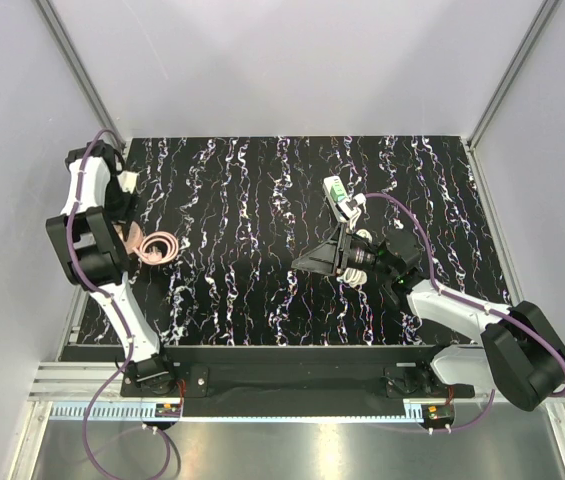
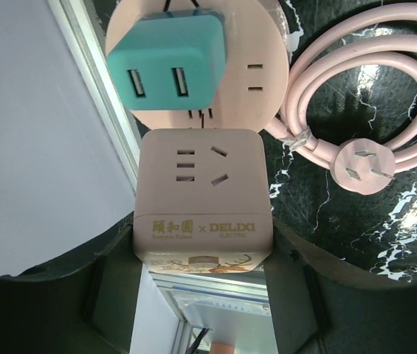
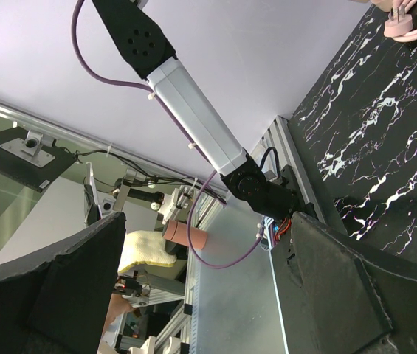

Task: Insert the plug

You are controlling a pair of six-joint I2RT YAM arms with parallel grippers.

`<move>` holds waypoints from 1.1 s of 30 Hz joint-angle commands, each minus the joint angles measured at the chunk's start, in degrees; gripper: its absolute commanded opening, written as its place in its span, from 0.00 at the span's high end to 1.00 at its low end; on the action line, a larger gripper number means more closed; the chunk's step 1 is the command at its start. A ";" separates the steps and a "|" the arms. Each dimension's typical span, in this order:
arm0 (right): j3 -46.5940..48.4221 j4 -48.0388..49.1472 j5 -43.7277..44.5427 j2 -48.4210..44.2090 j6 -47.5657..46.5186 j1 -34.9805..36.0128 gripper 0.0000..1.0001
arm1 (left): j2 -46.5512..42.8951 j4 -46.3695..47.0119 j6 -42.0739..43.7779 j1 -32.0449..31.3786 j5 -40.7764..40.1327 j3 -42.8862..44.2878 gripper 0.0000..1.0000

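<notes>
The small white and green power strip lies on the black marbled table at the centre right, with a small white piece against its near side. My right gripper is open and empty, a little nearer than that strip, pointing left; nothing sits between its fingers in the right wrist view. My left gripper at the far left is shut on the pale pink cube-shaped plug with sockets, held at the round pink power strip. A teal USB block sits on the round pink strip.
The strip's pink coiled cord with its own pink plug lies just right of the left gripper. White walls and metal rails border the table on three sides.
</notes>
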 commanded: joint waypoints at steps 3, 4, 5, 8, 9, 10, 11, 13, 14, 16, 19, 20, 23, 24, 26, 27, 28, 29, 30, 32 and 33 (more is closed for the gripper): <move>-0.03 0.95 0.19 -0.95 -0.07 -0.21 0.00 | 0.92 -0.83 -0.72 0.50 2.75 1.31 1.00; 0.05 0.87 0.10 -0.87 -0.07 -0.21 0.00 | 1.09 -0.92 -0.72 0.50 2.75 1.49 1.00; 0.05 0.87 0.18 -0.87 -0.07 -0.21 0.00 | 1.18 -1.00 -0.46 0.59 2.75 1.49 1.00; 0.05 0.87 0.01 -0.78 -0.07 -0.29 0.00 | 1.36 -0.65 -0.11 1.29 4.42 1.23 1.00; 0.05 0.95 0.01 -0.78 -0.07 -0.21 0.00 | 1.36 -0.22 -0.19 1.64 4.34 1.05 1.00; 0.05 0.78 0.01 -0.69 -0.07 -0.29 0.00 | 1.10 -0.04 -0.11 1.73 4.33 0.70 1.00; 0.14 0.87 0.01 -0.69 -0.07 -0.29 0.00 | 1.09 0.05 0.33 1.99 4.51 0.70 1.00; 0.05 0.95 0.01 -0.60 -0.07 -0.21 0.00 | 1.01 -0.04 0.42 2.17 4.07 0.70 1.00; 0.14 0.95 0.01 -0.51 -0.07 -0.29 0.00 | 1.09 -0.04 0.86 2.26 4.16 0.78 1.00; 0.23 0.95 0.01 -0.51 0.01 -0.29 0.00 | 1.09 -0.04 1.04 2.61 4.94 0.78 1.00; 0.14 0.95 -0.08 -0.51 0.02 -0.21 0.01 | 1.18 0.14 0.69 3.93 7.75 0.00 1.00; 0.14 0.95 -0.17 -0.51 0.02 -0.29 0.00 | 1.36 0.31 0.60 4.28 7.85 -0.18 1.00; 0.14 1.13 -0.17 -0.51 0.10 -0.21 0.00 | 1.53 0.66 0.69 4.63 8.03 -0.62 1.00; 0.05 1.13 -0.08 -0.43 0.19 -0.29 0.00 | 1.53 1.10 0.60 4.81 8.37 -0.71 1.00; -0.03 1.39 -0.17 -0.25 0.37 -0.21 0.00 | 1.62 1.19 -0.10 5.24 8.99 -0.36 1.00; -0.03 1.48 -0.17 -0.34 0.37 -0.29 0.00 | 1.53 1.28 -0.37 5.51 8.99 -0.18 1.00; -0.03 1.48 -0.17 -0.34 0.45 -0.21 0.00 | 1.53 1.28 -0.63 5.60 8.99 0.43 1.00; -0.12 1.57 -0.17 -0.34 0.46 -0.29 0.00 | 1.53 1.28 -1.15 5.86 8.99 0.69 1.00; -0.12 1.57 -0.25 -0.34 0.54 -0.29 0.00 | 1.62 1.28 -1.42 5.95 8.99 0.87 1.00; -0.12 1.83 -0.25 -0.16 0.72 -0.21 0.00 | 1.97 1.28 -2.47 6.21 8.99 1.05 1.00; -0.12 2.01 -0.25 -0.25 0.81 -0.21 0.00 | 2.41 1.28 -2.65 6.39 10.38 1.13 1.00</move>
